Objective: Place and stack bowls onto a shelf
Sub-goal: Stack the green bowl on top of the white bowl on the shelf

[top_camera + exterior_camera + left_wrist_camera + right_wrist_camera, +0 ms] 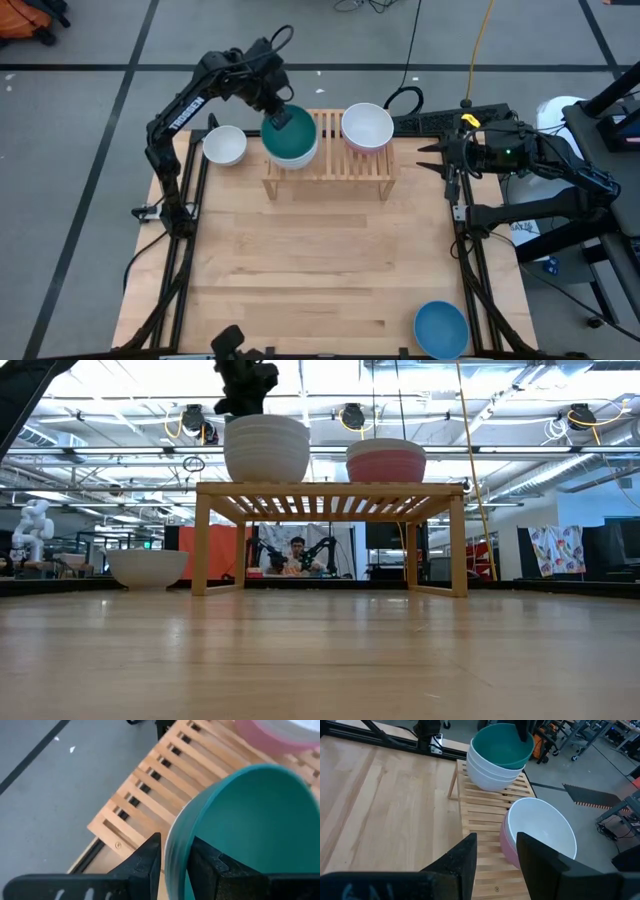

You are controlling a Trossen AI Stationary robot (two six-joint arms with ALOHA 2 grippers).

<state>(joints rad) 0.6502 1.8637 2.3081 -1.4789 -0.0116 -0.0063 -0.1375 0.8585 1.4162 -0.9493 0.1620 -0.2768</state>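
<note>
— left tool (281, 117)?
— around the rim of the teal bowl (291, 135), one finger (142, 862) outside the wall, the other inside, as seen from the left wrist.
— and that bowl?
— seated on top of a stack of white bowls (266, 450) at the left end of the shelf (330, 168). tilted a little in the right wrist view.
— exact count of whites in that stack?
— cannot tell for sure; at least two rims visible beneath the teal.
— further along the shelf?
— toward the right end, a white bowl (367, 126) nested inside the pink bowl (386, 464). well apart from the left stack, bare slats between them.
— off the shelf?
— just beside its left end, a lone white bowl (225, 146) standing on the tabletop (320, 260). far away at the near right corner, the blue bowl (441, 329), at the tabletop's edge.
— right tool (428, 159)?
— fingers partly open, gripping nothing. hovering at the tabletop's right edge, to the right of the shelf, pointed toward it.
— beyond the tabletop?
— in the low view, a person (296, 556) seen under the shelf, far back in the room.
</note>
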